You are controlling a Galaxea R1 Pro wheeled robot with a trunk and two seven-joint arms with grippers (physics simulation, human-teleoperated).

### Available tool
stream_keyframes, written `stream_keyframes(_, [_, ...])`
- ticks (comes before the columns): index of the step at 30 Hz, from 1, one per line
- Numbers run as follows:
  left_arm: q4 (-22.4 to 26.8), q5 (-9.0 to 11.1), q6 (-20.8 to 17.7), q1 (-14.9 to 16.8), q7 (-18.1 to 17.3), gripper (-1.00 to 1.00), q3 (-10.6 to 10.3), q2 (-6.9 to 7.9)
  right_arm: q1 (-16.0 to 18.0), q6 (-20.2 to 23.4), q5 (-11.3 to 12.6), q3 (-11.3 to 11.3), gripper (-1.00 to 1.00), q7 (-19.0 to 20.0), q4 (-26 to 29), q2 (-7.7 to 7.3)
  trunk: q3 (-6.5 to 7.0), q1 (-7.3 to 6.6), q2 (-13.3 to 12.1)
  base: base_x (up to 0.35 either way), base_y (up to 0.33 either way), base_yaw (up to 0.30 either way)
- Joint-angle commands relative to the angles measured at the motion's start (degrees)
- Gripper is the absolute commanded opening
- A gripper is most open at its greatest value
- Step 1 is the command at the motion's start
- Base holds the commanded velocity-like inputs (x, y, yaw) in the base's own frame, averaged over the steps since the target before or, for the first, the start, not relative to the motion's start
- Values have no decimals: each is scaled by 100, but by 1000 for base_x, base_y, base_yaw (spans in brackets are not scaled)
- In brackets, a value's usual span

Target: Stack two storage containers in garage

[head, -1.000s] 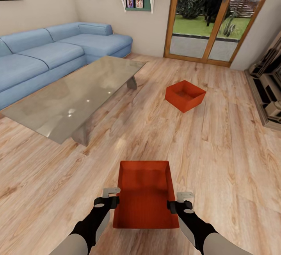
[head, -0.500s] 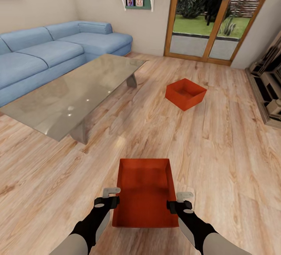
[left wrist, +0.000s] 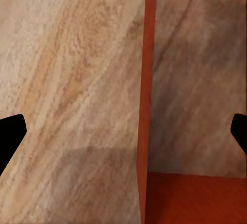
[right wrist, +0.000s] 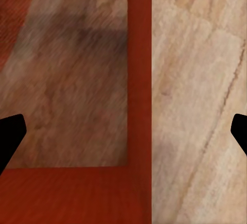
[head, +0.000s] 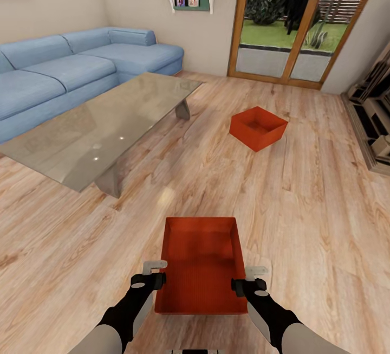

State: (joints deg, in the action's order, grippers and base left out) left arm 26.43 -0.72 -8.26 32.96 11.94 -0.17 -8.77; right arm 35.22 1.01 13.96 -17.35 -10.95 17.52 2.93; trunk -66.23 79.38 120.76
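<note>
Straddling the near storage container (head: 200, 267) walls: left gripper (head: 154, 263) and right gripper (head: 256, 271), jaws wide, unclosed. Second container (head: 258, 128) sits mid wood-plank floor (head: 303, 207), well apart. Step: grasping. Next: close both, lift.

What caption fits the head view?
Both grippers flank a red bin on the wood floor; another bin sits ahead.

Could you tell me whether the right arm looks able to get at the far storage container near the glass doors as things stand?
Probably not. The right gripper sits at the near container, its fingers straddling a side wall, while the far container lies well ahead across open wood floor.
</note>
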Motion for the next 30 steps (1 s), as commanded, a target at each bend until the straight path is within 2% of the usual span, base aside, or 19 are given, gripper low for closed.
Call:
stream_keyframes(1, [11, -7, -35, 0, 19, 100, -2, -2, 2, 10, 54, -49, 100, -39, 6, -3, -4, -1, 1, 0, 0, 0])
stream_keyframes(30, [11, -1, -36, 0, 19, 100, -1, -54, 2, 13, 54, -41, 100, -47, 6, -23, -4, -1, 1, 0, 0, 0])
